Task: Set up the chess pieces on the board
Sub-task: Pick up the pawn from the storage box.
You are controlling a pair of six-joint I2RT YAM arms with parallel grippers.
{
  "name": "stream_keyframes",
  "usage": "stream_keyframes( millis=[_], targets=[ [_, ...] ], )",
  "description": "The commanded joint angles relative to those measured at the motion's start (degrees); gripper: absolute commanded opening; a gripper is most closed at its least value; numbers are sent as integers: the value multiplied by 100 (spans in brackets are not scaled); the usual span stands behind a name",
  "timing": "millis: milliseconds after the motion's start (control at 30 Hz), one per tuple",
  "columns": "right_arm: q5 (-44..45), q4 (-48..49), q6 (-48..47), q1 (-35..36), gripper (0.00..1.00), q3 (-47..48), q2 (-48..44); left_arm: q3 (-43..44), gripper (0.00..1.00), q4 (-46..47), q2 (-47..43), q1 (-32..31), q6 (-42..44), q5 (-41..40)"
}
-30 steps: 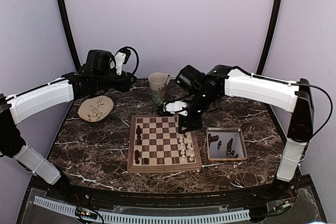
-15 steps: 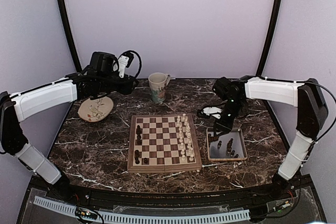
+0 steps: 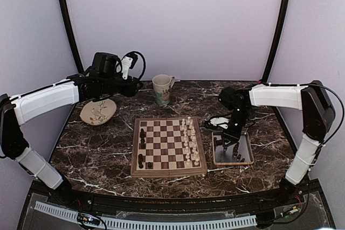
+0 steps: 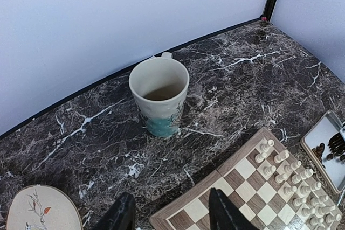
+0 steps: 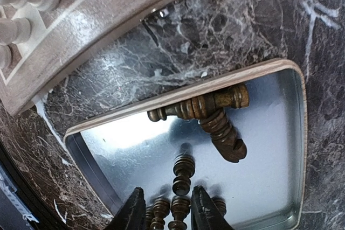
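Low in the tray [image 5: 269, 133] at the right gripper [image 5: 168, 211]: fingers cut off by the frame's bottom, narrowly parted around upright dark chess pieces [image 5: 182, 168]; cannot tell whether pinching one. Two more lying against the tray's rim nearest the board [image 3: 167, 144]. A few dark ones standing farther from the board. At the left gripper [image 4: 170, 216]: half open, holding nothing, above bare tabletop [image 4: 97, 149] between mug [image 4: 159, 95] and board corner.
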Motion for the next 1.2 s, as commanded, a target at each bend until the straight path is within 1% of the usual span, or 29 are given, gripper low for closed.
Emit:
stream_keyframes(
  millis=[0, 133, 267, 533, 633, 733, 867, 1067, 1167],
  targets=[
    [230, 144, 75, 28, 29, -186, 119, 155, 48, -47, -23, 19, -12, 71],
    [348, 218, 59, 27, 27, -292, 147, 164, 48, -59, 5, 19, -13, 103],
    [333, 265, 64, 25, 20, -301, 200, 168, 48, -61, 23, 24, -17, 128],
    [310, 419, 86, 26, 20, -291, 322, 189, 48, -85, 59, 24, -35, 176],
    [293, 429, 87, 32, 15, -270, 344, 189, 48, -87, 55, 20, -39, 191],
    [232, 359, 70, 25, 6, -246, 328, 197, 48, -99, 66, 23, -39, 208],
    [-66, 186, -22, -1, 2, -164, 211, 206, 48, -116, 77, 24, -46, 230],
    [-865, -164, -252, -280, 1, -10, 204, 240, 48, -154, 108, 20, -57, 315],
    [-938, -163, -246, -362, 1, 11, 182, 251, 48, -162, 128, 25, -63, 351]
  ],
)
